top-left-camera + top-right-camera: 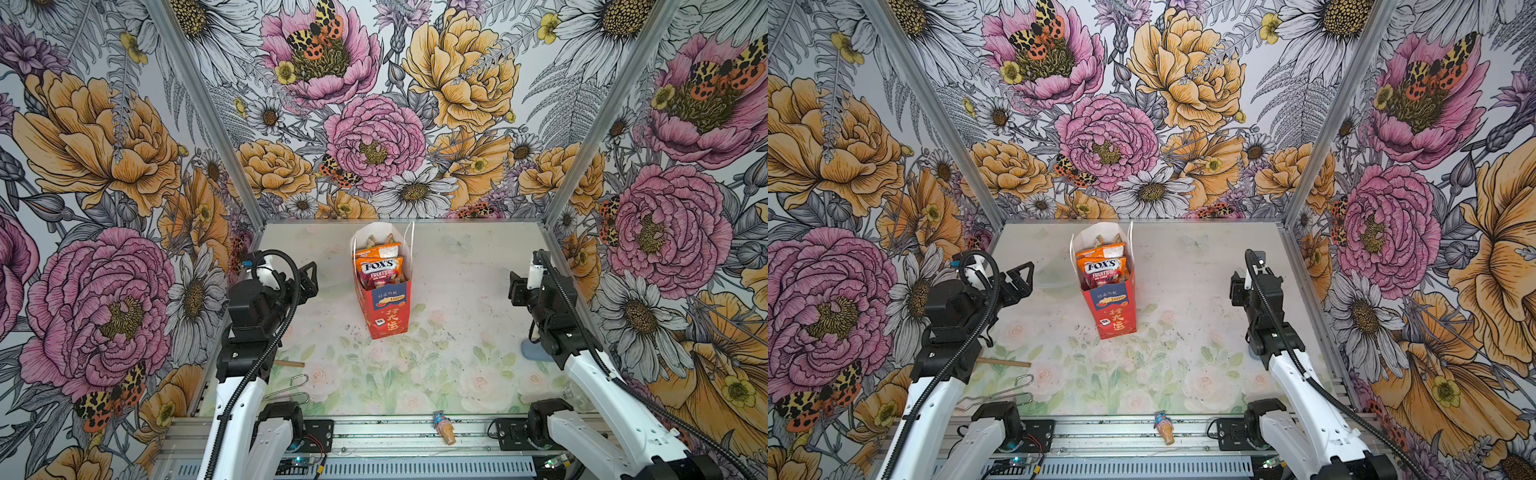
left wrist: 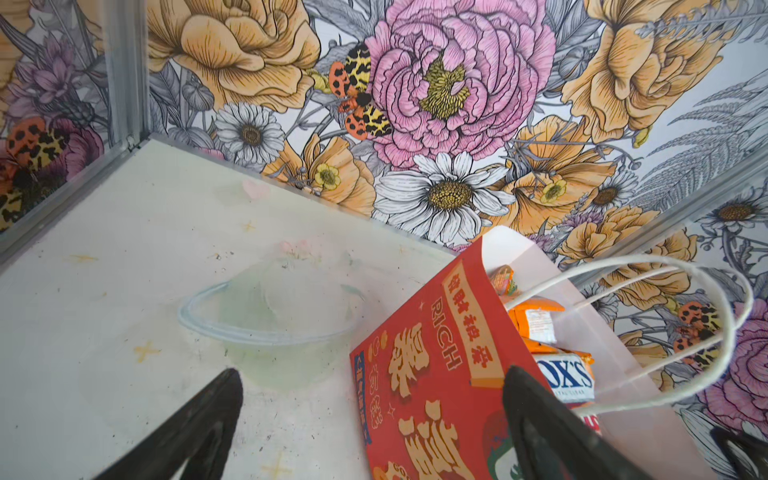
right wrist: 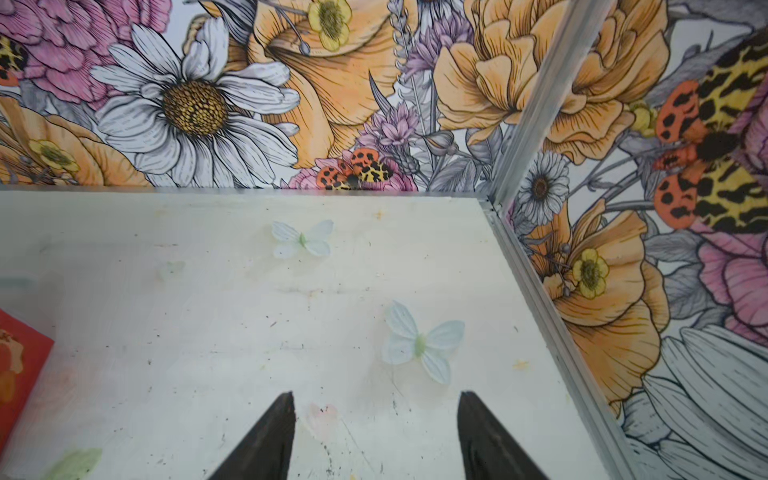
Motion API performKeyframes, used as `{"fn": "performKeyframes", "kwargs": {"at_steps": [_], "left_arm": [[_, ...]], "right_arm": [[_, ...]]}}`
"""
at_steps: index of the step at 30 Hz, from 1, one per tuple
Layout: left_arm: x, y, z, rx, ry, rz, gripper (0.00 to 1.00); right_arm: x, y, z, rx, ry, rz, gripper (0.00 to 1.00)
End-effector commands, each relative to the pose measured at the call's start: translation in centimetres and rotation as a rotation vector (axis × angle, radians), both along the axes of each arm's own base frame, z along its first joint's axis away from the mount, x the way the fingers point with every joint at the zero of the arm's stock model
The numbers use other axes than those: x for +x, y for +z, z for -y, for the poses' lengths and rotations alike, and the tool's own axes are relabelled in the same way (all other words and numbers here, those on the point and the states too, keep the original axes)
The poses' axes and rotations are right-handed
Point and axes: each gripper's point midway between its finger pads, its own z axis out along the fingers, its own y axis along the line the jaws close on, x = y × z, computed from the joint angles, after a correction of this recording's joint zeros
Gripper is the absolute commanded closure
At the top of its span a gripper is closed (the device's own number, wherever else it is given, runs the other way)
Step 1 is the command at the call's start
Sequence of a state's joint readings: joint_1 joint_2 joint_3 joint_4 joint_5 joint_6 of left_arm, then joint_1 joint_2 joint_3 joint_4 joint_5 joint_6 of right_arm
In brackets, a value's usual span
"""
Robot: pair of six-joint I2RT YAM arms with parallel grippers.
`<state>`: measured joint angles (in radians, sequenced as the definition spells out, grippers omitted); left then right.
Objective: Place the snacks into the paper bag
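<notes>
My left pincer [image 2: 374,376] stands fully spread and empty, just beside the tall red-and-white paper bag [image 1: 388,307] with string handles. My right pincer [image 3: 377,397] is parted, holding nothing, over the pale tabletop [image 3: 187,332], well apart from the bag. The glossy orange snack packets [image 1: 379,266] stand inside the upright bag, mid-table.

I see floral wallpaper walls [image 1: 374,124] on three sides, silver aluminium corner posts [image 1: 205,104], pale tabletop [image 1: 457,291] printed with faded roses, white butterflies [image 3: 419,343] just ahead of my right gripper [image 3: 376,399], soft even light
</notes>
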<state>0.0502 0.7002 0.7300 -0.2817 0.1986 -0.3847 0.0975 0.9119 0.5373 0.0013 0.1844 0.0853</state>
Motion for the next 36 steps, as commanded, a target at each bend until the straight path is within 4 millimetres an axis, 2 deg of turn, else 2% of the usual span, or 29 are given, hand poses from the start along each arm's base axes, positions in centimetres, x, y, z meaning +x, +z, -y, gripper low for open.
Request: {"fn": "performKeyframes", "kwargs": {"at_steps": [1, 7, 11, 15, 18, 22, 28, 36], "left_arm": [[0.4, 0.5, -1.4, 0.04, 0.068, 0.047, 0.01], [0.6, -0.1, -2.1, 0.104, 0.118, 0.101, 0.01], [1.1, -1.4, -2.4, 0.144, 0.144, 0.121, 0.01], [1.8, -2.8, -2.1, 0.206, 0.148, 0.149, 0.01], [2.5, -4.5, -2.6, 0.256, 0.188, 0.146, 0.01], [3.3, -6.9, -2.5, 0.344, 0.204, 0.129, 0.01], [4.4, -9.8, -2.6, 0.428, 0.201, 0.14, 0.01], [6.6, -13.1, -3.7, 0.415, 0.189, 0.116, 0.01]], "right_arm": [[1.5, 1.5, 1.0, 0.002, -0.043, 0.182, 0.35], [2.9, -3.7, 2.5, -0.042, -0.087, 0.122, 0.34], [4.1, -5.5, 2.4, -0.045, -0.073, 0.124, 0.35], [5.7, -6.2, 1.8, -0.021, -0.033, 0.129, 0.36], [6.4, -7.8, 1.7, -0.022, -0.028, 0.104, 0.36], [6.3, -8.6, 1.7, -0.016, -0.022, 0.115, 0.36], [6.4, -8.6, 1.8, -0.014, -0.025, 0.111, 0.35], [6.4, -8.5, 1.9, -0.013, -0.029, 0.111, 0.34]]}}
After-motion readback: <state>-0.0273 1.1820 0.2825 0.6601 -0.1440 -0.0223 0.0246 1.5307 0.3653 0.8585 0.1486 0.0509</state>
